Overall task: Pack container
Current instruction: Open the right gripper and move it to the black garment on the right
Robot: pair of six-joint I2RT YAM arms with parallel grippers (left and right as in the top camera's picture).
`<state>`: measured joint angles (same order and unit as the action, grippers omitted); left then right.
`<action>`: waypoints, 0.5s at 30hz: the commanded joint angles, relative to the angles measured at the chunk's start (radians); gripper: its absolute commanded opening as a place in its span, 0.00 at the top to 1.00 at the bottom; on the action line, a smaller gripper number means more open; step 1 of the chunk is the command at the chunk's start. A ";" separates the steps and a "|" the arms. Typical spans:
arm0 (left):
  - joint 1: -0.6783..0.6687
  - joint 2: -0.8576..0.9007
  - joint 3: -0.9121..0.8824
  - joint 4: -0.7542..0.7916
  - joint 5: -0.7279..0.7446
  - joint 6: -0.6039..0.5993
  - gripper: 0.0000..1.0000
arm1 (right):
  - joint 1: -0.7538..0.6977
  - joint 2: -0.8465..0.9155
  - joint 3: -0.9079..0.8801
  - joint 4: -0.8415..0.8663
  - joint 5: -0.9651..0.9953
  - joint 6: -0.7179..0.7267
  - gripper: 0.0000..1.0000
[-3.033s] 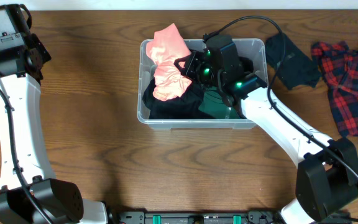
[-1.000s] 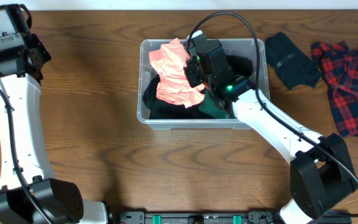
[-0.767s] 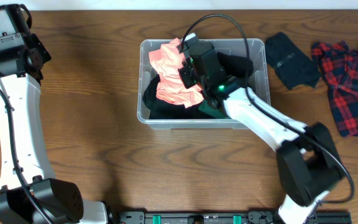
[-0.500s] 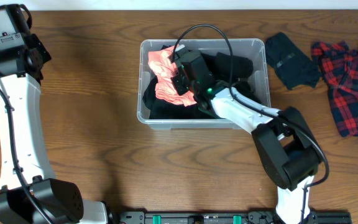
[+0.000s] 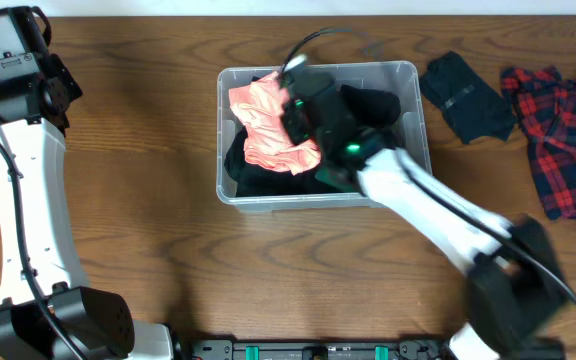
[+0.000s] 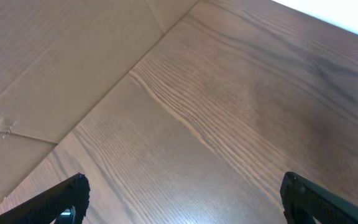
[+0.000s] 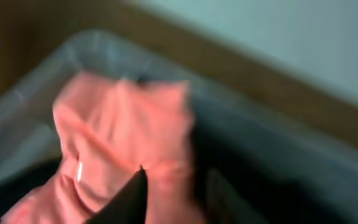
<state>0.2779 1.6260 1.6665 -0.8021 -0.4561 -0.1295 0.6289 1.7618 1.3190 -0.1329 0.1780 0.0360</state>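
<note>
right end effector (image 7: 176, 198) above salmon-pink crumpled garment (image 5: 264, 132); view blurred, cannot tell its opening or whether it holds cloth | left end effector (image 6: 185, 194) spread wide, empty (far off) | large clear plastic rectangular bin (image 5: 220, 150) mid-desk (image 5: 148, 210); judged light, stiff, slick-walled; grasp at rounded rim

The container (image 5: 268, 201) sits on the table (image 5: 138, 240) towards the back, holding a pile of clothes (image 5: 253, 178) with a top (image 5: 263, 135) lying on its left part. Just right of the container lies a garment (image 5: 468, 95), and a shirt (image 5: 563, 135) lies further right. The right arm (image 5: 418, 190) reaches over the container from the front right, and the left arm (image 5: 23, 180) stands well apart at the far left.
</note>
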 commanded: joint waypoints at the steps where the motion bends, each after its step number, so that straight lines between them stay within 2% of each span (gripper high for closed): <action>1: 0.002 0.001 0.000 0.002 -0.016 0.006 0.02 | -0.070 -0.172 0.003 -0.058 0.129 0.003 0.62; 4: 0.002 0.001 0.000 0.002 -0.016 0.006 0.02 | -0.187 -0.278 0.003 -0.138 0.132 0.051 0.51; 7: 0.002 0.001 0.000 0.002 -0.016 0.006 0.02 | -0.343 -0.348 0.003 -0.227 0.126 0.108 0.45; 12: 0.002 0.001 0.000 0.002 -0.016 0.005 0.02 | -0.576 -0.348 0.003 -0.330 0.025 0.125 0.33; 15: 0.002 0.001 0.000 0.001 -0.016 0.006 0.02 | -0.680 -0.300 0.003 -0.364 -0.033 0.137 0.15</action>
<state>0.2779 1.6260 1.6665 -0.8013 -0.4561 -0.1295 0.0151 1.4181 1.3235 -0.4816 0.2230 0.1501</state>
